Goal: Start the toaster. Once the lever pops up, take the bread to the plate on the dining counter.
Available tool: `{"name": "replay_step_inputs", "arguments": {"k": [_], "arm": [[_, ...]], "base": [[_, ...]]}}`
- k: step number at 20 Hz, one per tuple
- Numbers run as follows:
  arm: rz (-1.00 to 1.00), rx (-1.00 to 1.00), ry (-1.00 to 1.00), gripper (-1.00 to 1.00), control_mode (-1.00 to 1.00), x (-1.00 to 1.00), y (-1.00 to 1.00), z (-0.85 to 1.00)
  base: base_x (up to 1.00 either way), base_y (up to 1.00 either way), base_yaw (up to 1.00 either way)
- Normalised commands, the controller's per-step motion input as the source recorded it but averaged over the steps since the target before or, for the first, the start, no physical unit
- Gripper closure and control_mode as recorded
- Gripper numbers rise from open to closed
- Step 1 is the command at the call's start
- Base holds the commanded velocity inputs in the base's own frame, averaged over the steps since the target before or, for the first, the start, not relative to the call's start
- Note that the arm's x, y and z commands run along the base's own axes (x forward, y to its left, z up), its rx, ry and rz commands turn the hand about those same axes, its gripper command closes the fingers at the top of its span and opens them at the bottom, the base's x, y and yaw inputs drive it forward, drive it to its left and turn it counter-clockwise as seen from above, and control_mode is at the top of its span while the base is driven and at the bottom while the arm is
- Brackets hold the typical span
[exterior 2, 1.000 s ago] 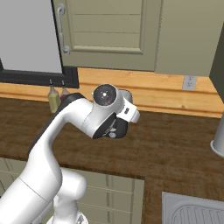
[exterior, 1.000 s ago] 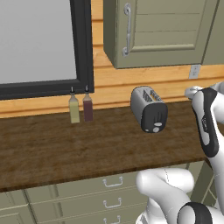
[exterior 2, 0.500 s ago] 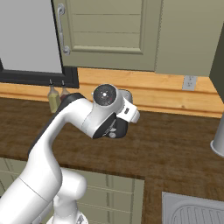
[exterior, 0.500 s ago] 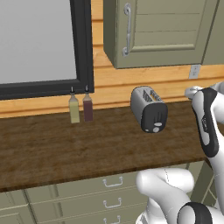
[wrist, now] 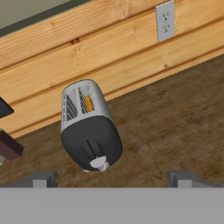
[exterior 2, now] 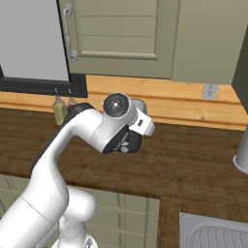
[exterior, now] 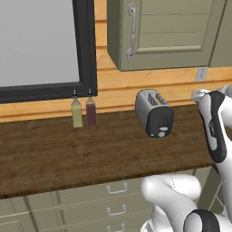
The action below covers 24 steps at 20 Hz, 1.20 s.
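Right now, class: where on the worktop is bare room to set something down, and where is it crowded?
Bare: between the bottles and toaster, and all along the front edge. Crowded: the back wall at the bottles and toaster.

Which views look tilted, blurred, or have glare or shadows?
Hand view: tilted, so the toaster and wall boards slant; sharp, no glare. Left base view: level, even flat light, faint shadow under the toaster. Right base view: sharp, the arm covers most of the toaster.
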Motion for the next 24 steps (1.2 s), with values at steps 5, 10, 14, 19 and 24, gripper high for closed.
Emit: {"name": "replay_step_inputs", "arguments": {"k": [5, 10, 14, 19, 24], "arm": [[0.0, 0.0, 0.0, -1.0, -1.0, 0.0, 0.0, 0.0], [0.0, 0.0, 0.0, -1.0, -1.0, 0.0, 0.0, 0.0], [0.0, 0.0, 0.0, -1.0, -1.0, 0.0, 0.0, 0.0], [0.0, 0.0, 0.0, -1.0, -1.0, 0.0, 0.0, 0.0], [0.0, 0.0, 0.0, -1.0, -1.0, 0.0, 0.0, 0.0]], "base": [[0.0, 0.0, 0.0], [0.0, 0.0, 0.0], [0.0, 0.0, 0.0], [0.0, 0.0, 0.0], [0.0, 0.0, 0.0]]}}
